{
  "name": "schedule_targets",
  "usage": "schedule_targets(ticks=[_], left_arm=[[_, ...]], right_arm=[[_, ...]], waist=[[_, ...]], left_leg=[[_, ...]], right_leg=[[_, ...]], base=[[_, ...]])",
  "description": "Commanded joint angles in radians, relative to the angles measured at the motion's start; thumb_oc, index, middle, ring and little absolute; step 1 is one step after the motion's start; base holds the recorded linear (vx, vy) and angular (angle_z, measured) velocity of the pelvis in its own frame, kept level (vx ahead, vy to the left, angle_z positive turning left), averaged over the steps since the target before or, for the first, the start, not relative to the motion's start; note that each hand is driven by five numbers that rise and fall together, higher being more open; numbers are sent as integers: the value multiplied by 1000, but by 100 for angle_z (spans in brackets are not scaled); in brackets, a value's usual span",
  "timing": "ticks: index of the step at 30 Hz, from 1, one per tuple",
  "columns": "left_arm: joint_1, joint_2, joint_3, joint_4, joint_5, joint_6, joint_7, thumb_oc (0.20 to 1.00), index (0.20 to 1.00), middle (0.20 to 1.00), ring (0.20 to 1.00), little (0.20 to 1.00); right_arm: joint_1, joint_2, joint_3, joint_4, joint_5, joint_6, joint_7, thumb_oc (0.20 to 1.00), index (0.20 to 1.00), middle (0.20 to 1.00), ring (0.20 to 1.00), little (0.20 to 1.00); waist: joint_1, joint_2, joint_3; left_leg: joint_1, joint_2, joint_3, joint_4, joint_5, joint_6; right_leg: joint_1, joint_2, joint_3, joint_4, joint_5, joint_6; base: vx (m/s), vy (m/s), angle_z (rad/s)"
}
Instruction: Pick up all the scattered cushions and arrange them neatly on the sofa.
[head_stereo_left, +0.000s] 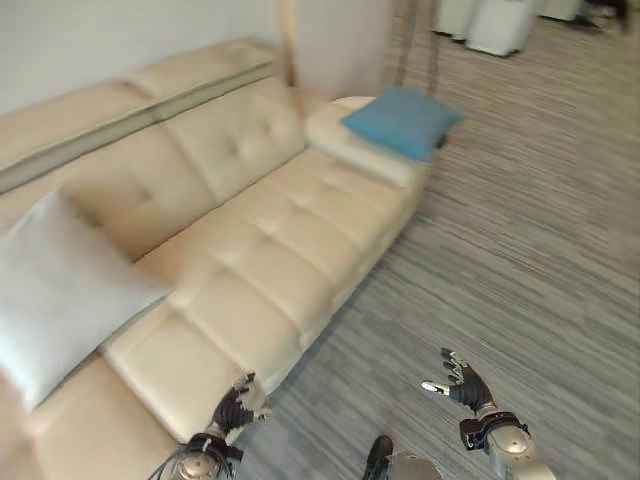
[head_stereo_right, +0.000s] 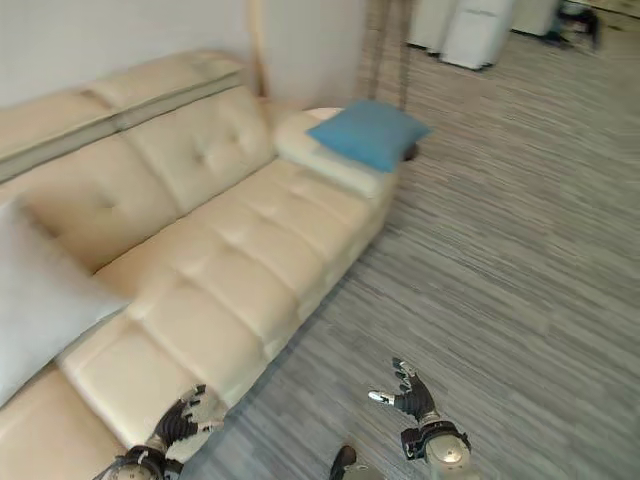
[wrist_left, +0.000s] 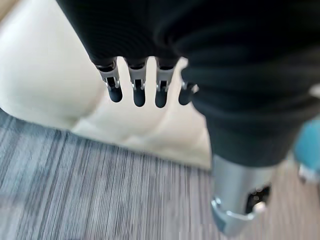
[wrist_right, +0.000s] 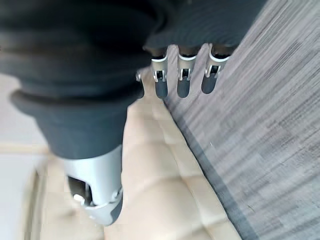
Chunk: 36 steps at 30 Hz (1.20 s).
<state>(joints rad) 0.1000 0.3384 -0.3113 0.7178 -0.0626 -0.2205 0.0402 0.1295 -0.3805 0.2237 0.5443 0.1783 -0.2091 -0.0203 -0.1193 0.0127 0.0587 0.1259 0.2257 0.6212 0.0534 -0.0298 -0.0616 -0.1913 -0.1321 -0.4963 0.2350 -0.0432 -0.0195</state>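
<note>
Both hands hang empty with loose fingers: the left hand (head_stereo_left: 232, 408) by the sofa (head_stereo_left: 290, 240) front, the right hand (head_stereo_left: 462, 382) over carpet. A white cushion (head_stereo_left: 55, 290) and blue cushion (head_stereo_left: 402, 120) lie on the sofa; the blue one, overhanging the end, might slip off.

Blue cushion (head_stereo_left: 403, 120) and white cushion (head_stereo_left: 55, 290) (leaning) on sofa (head_stereo_left: 270, 240).

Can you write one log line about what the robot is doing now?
left hand: open, empty | right hand: open, empty | blue cushion: on sofa end | white cushion: on seat
</note>
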Motion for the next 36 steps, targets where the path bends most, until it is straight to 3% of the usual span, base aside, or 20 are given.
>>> schedule_targets(ticks=[1, 3, 4, 5, 6, 9, 10, 15, 19, 20, 21, 22, 25, 28, 30, 32, 33, 34, 35, 36], left_arm=[[-45, 26, -11, -64, 0, -33, -8, 1000, 1000, 1000, 1000, 1000], [-52, 11, -31, -61, -11, -34, 11, 1000, 1000, 1000, 1000, 1000], [-52, 5, -37, -60, -19, -36, 13, 1000, 1000, 1000, 1000, 1000], [-49, 0, -42, -58, -22, -38, 19, 1000, 1000, 1000, 1000, 1000], [-45, -4, -49, -60, -23, -38, 23, 1000, 1000, 1000, 1000, 1000], [-27, -3, -53, -80, -24, -36, 16, 1000, 1000, 1000, 1000, 1000], [-18, 0, -52, -89, -19, -33, 17, 1000, 1000, 1000, 1000, 1000], [-10, 0, -35, -95, -26, -24, 25, 1000, 1000, 1000, 1000, 1000], [0, 5, -13, -103, -39, -20, 26, 1000, 1000, 1000, 1000, 1000], [6, 8, -3, -99, -45, -22, 26, 1000, 1000, 1000, 1000, 1000], [1, 13, -3, -100, -50, -26, 25, 1000, 1000, 1000, 1000, 1000], [-3, 17, -2, -107, -53, -27, 25, 1000, 1000, 1000, 1000, 1000], [-10, 28, 3, -125, -59, -31, 27, 1000, 1000, 1000, 1000, 1000], [-19, 34, 7, -127, -60, -32, 29, 1000, 1000, 1000, 1000, 1000], [-26, 31, 8, -120, -71, -34, 32, 1000, 1000, 1000, 1000, 1000], [-26, 31, 8, -120, -71, -34, 31, 1000, 1000, 1000, 1000, 1000], [-21, 32, 9, -122, -69, -31, 28, 1000, 1000, 1000, 1000, 1000], [-19, 31, 11, -121, -57, -26, 26, 1000, 1000, 1000, 1000, 1000], [-36, 27, 14, -108, -35, -25, 20, 1000, 1000, 1000, 1000, 1000], [-37, 25, 13, -108, -35, -25, 20, 1000, 1000, 1000, 1000, 1000]], right_arm=[[-27, -18, -38, -36, 32, -41, -12, 1000, 1000, 1000, 1000, 1000], [-39, -28, -25, -40, 43, -39, -25, 1000, 1000, 1000, 1000, 1000], [-43, -28, -21, -41, 48, -35, -26, 1000, 1000, 1000, 1000, 1000], [-49, -30, -11, -41, 50, -34, -25, 1000, 1000, 1000, 1000, 1000], [-55, -30, -2, -45, 47, -36, -27, 1000, 1000, 1000, 1000, 1000], [-57, -35, 12, -38, 39, -33, -29, 1000, 1000, 1000, 1000, 1000], [-61, -39, 18, -34, 35, -35, -34, 1000, 1000, 1000, 1000, 1000], [-64, -45, 16, -39, 33, -34, -40, 1000, 1000, 1000, 1000, 1000], [-60, -49, 12, -63, 28, -33, -32, 1000, 1000, 1000, 1000, 1000], [-54, -42, 11, -66, 26, -31, -20, 1000, 1000, 1000, 1000, 1000], [-54, -36, 14, -80, 28, -33, -10, 1000, 1000, 1000, 1000, 1000], [-53, -34, 14, -91, 30, -32, -3, 1000, 1000, 1000, 1000, 1000], [-62, -28, 16, -104, 34, -33, 6, 1000, 1000, 1000, 1000, 1000], [-67, -17, 15, -98, 31, -33, 7, 1000, 1000, 1000, 1000, 1000], [-77, -28, 14, -95, 25, -32, 1, 1000, 1000, 1000, 1000, 1000], [-76, -29, 14, -96, 25, -32, 2, 1000, 1000, 1000, 1000, 1000], [-78, -35, 15, -96, 19, -28, -4, 1000, 1000, 1000, 1000, 1000], [-83, -42, 16, -99, 10, -24, -8, 1000, 1000, 1000, 1000, 1000], [-87, -48, 14, -107, -9, -15, -11, 1000, 1000, 1000, 1000, 1000], [-87, -48, 14, -107, -10, -14, -11, 1000, 1000, 1000, 1000, 1000]], waist=[[-29, -58, 16], [-9, -63, 42], [0, -66, 48], [17, -80, 52], [31, -87, 56], [60, -86, 62], [80, -72, 66], [103, -61, 66], [126, -65, 54], [129, -79, 38], [129, -96, 28], [127, -103, 31], [122, -98, 43], [123, -86, 41], [105, -48, 44], [103, -48, 45], [95, -38, 61], [77, -38, 80], [50, -37, 95], [49, -33, 100]], left_leg=[[-98, -5, -73, 263, -30, -44], [-158, 21, -173, 413, 21, -58], [-191, -3, -229, 434, 11, -49], [-246, -58, -278, 433, 9, -18], [-285, -90, -320, 408, -6, -7], [-354, -113, -361, 294, -3, 12], [-380, -133, -412, 182, 61, 2], [-421, -136, -450, 42, 135, -16], [-440, -139, -465, 50, 153, -7], [-431, -164, -449, 74, 135, 15], [-412, -195, -430, 95, 94, 43], [-398, -211, -422, 107, 68, 58], [-352, -229, -400, 127, 6, 98], [-298, -240, -385, 123, -37, 116], [-202, -236, -384, 60, -68, 105], [-201, -237, -387, 60, -69, 104], [-152, -235, -389, 50, -102, 97], [-104, -242, -382, 34, -116, 89], [-54, -244, -401, 37, -153, 69], [-49, -240, -402, 40, -158, 68]], right_leg=[[115, 9, 163, -138, -10, 119], [153, 52, 217, -155, -31, 85], [165, 61, 244, -160, -36, 78], [167, 57, 268, -169, -19, 73], [179, 58, 295, -171, -21, 79], [213, 66, 339, -171, -46, 85], [237, 96, 366, -168, -68, 86], [295, 128, 416, -161, -113, 90], [356, 138, 468, -133, -150, 96], [352, 110, 480, -72, -109, 123], [311, 78, 493, 34, -15, 165], [290, 61, 501, 92, 38, 189], [212, 39, 506, 245, 146, 228], [177, 14, 455, 277, 154, 226], [43, 2, 363, 175, 31, 180], [45, 1, 360, 176, 27, 180], [-25, -21, 312, 111, -1, 178], [-82, -47, 260, -30, 62, 182], [-117, -63, 271, -124, 96, 207], [-111, -60, 269, -123, 93, 207]], base=[[231, -353, 3], [211, -296, -32], [116, -173, -120], [144, -124, -148], [163, -90, -127], [309, -57, -107], [307, -38, -80], [348, -4, -49], [532, 100, -67], [593, 189, -88], [712, 222, -88], [486, 156, -78], [319, 96, -43], [340, 79, 21], [475, 46, 4], [240, -17, -4], [465, -139, 5], [811, -309, -1], [564, -279, 6], [486, -244, 28]])
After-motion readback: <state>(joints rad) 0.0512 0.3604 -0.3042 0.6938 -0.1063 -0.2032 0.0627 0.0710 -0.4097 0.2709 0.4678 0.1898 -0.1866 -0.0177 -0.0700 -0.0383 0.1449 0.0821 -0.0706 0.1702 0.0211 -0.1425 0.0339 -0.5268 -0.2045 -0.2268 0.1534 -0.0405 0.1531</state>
